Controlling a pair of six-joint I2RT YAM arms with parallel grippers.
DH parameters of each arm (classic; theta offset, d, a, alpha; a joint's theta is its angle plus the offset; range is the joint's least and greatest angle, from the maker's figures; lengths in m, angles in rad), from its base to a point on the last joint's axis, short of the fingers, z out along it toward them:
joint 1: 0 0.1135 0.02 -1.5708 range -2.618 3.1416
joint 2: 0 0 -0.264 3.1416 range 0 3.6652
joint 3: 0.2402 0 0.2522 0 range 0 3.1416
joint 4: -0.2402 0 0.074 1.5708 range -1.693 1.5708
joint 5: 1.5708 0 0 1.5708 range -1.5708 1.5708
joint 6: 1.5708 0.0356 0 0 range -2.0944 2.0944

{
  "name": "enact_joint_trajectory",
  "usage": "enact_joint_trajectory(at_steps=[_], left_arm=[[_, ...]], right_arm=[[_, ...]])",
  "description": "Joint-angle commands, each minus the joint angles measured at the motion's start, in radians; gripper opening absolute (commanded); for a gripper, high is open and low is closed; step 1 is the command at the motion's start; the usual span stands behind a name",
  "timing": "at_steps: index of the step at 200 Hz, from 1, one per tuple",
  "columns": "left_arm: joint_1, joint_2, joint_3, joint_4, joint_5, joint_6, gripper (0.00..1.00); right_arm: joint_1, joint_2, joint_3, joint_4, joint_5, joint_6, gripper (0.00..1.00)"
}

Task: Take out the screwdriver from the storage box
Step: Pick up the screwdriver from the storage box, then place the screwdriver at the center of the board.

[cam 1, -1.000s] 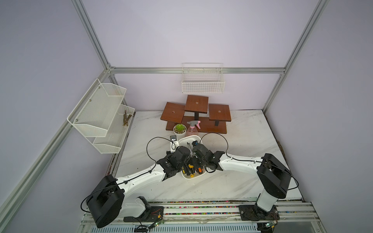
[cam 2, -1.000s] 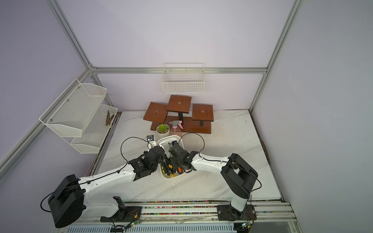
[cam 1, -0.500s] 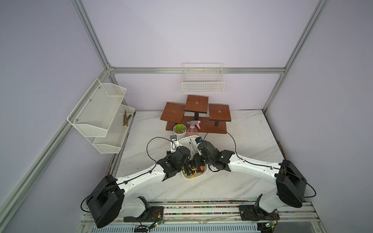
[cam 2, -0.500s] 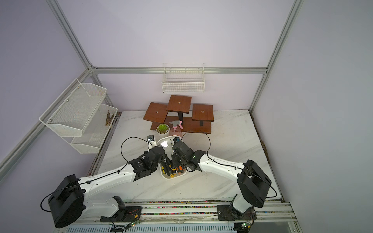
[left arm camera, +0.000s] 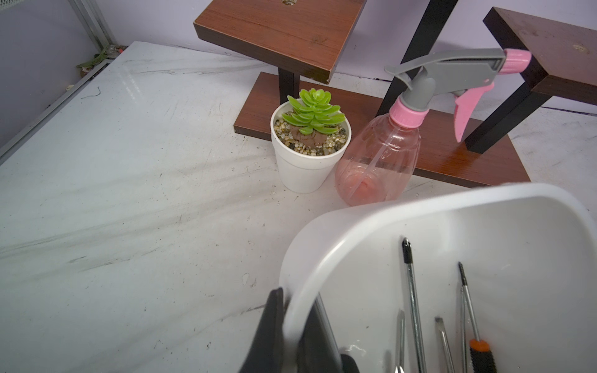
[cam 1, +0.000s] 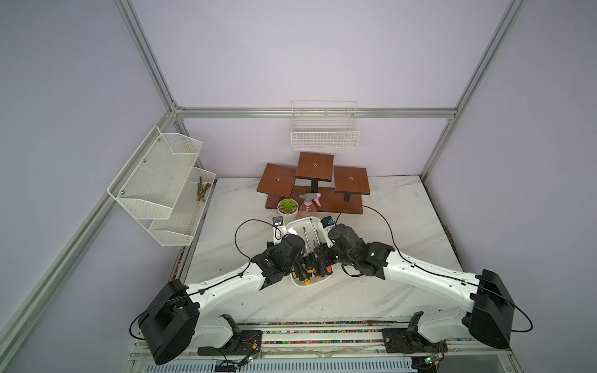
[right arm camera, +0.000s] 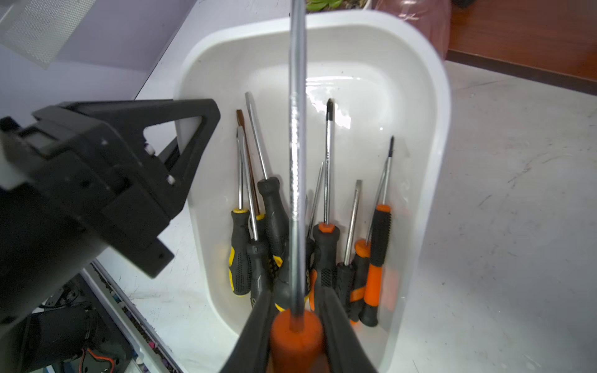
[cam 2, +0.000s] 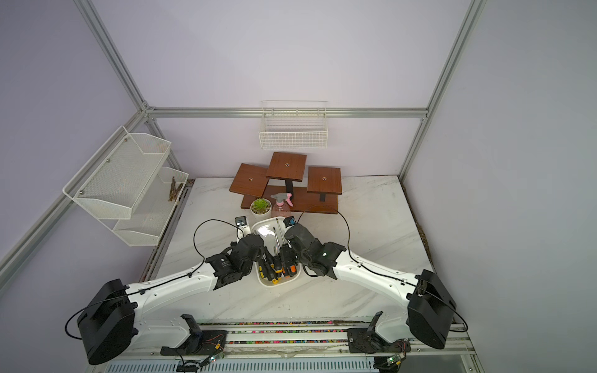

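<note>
Your right end effector (right arm camera: 295,292) is clamped on the screwdriver (right arm camera: 295,339), with its two black fingers pressed against either side of the handle. The handle is round and orange. A long, bright steel shaft runs straight out of it and leaves the right wrist view before its tip shows. The tool hangs above the heap, over the inside of the storage box (right arm camera: 442,161), and is not lying among the other screwdrivers (right arm camera: 240,252). Those lie side by side on the floor of the box, some with black-and-yellow grips and some with black-and-orange ones, all with their handles toward the desk's front edge.

The box is a shallow white plastic tub with rounded corners and a smooth rim. It sits on the marbled desk (cam 1: 387,232) about midway between the left and right edges, with its long side running front to back.

Your left end effector (left arm camera: 292,310) is closed on the box's left wall — the left wrist view shows one finger outside the rim and one inside.

Just past the far end of the box stand a potted succulent (left arm camera: 310,142) and a pink spray bottle (left arm camera: 378,161), side by side. Behind them, by the back edge, is a wooden stand (cam 1: 315,166).
</note>
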Motion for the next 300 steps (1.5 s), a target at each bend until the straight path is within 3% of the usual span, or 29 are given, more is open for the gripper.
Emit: enact_joint_trajectory(at_steps=[1, 47, 72, 125, 170, 220, 300], left_arm=[[-0.007, 0.011, 0.01, 0.042, -0.02, 0.011, 0.0], [-0.002, 0.026, 0.013, 0.105, 0.003, 0.089, 0.0], [0.062, 0.019, 0.003, 0.163, 0.076, 0.155, 0.0], [0.229, -0.009, -0.054, 0.278, 0.344, 0.235, 0.0], [0.257, 0.0, -0.045, 0.296, 0.463, 0.282, 0.0], [0.258, -0.006, -0.05, 0.29, 0.483, 0.278, 0.0], [0.257, 0.001, -0.054, 0.298, 0.507, 0.266, 0.0]], right_arm=[[-0.031, -0.093, -0.063, -0.066, 0.074, 0.021, 0.0], [-0.117, -0.185, -0.269, -0.038, 0.082, 0.131, 0.0], [-0.118, -0.171, -0.338, 0.016, 0.036, 0.205, 0.0], [-0.118, -0.055, -0.353, 0.151, -0.048, 0.256, 0.0], [-0.11, 0.062, -0.328, 0.225, -0.065, 0.267, 0.0], [-0.094, 0.148, -0.295, 0.263, -0.064, 0.266, 0.0], [-0.074, 0.159, -0.303, 0.242, 0.011, 0.302, 0.0]])
